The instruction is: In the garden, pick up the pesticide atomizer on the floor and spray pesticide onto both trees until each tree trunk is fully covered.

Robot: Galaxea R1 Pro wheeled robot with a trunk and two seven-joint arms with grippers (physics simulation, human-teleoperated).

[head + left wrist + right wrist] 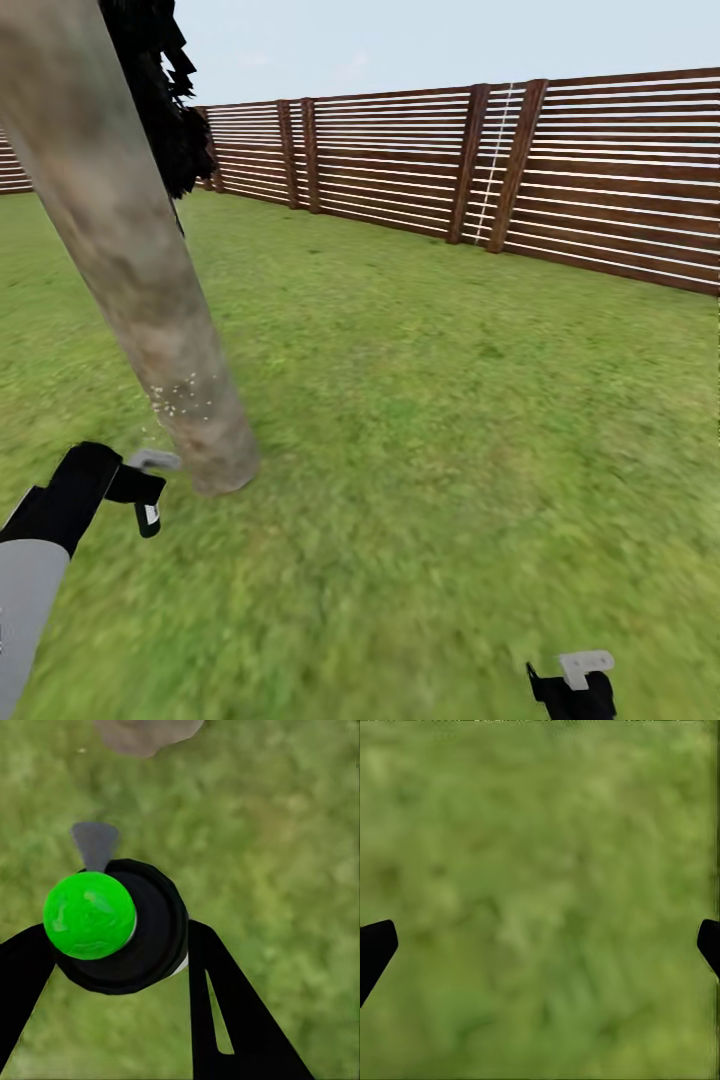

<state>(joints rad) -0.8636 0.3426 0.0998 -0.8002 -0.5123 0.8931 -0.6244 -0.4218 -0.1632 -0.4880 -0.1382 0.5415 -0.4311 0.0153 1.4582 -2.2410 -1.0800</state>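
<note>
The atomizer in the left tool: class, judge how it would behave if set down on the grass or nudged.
The atomizer looks round-bodied, so lying on its side it would probably roll. Its green cap looks smooth and domed, likely slippery to grip there. It appears rigid and small between the left tool's fingers, so probably light, and stiff rather than squashy.

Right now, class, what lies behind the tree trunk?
Behind the tree trunk lie green lawn, dark foliage and the slatted brown fence. The fence stretch directly behind the trunk is covered.
</note>
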